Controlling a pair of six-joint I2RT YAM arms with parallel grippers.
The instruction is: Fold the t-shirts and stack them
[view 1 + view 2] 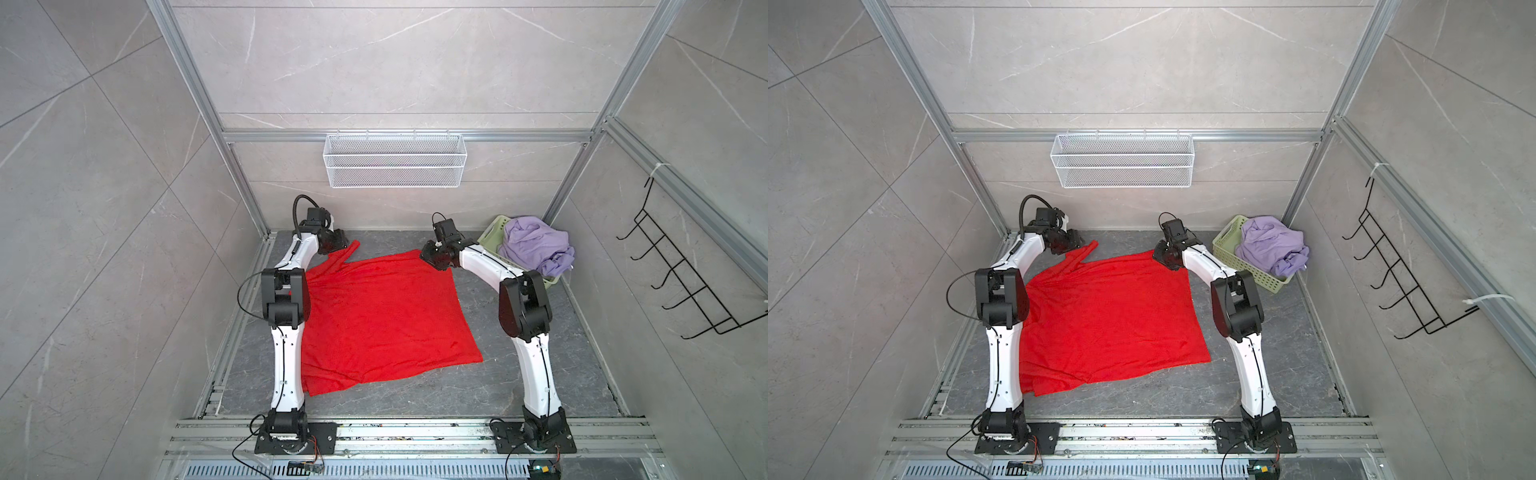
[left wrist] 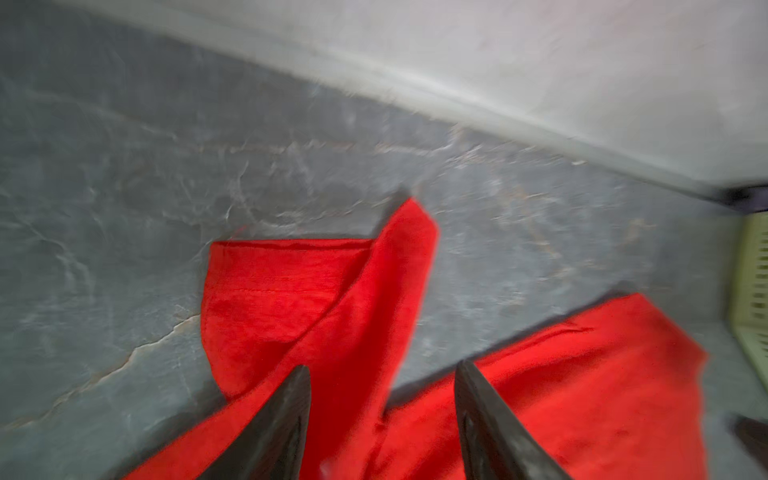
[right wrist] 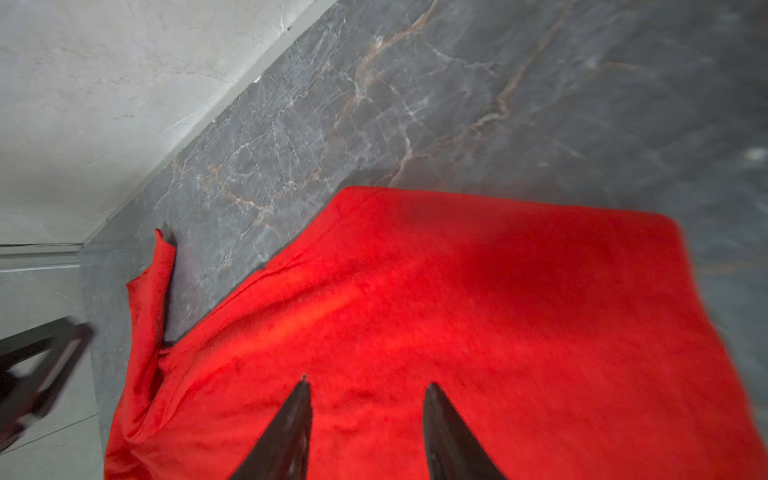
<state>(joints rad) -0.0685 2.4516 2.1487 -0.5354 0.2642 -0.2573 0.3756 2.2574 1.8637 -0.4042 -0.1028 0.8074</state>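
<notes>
Grey tabletop: your red t-shirt lies spread mid-table, the lilac t-shirt heaped in the far-right-corner basket. Left gripper and right gripper stand open, empty. Red cloth looks limp and light; pinch its far corners.

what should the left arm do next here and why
Probably lower the left gripper and close on the twisted sleeve of the red t-shirt. Its jaws stand open above that sleeve, which lies folded over itself while the body lies mostly flat; it likely needs straightening before folding.
</notes>
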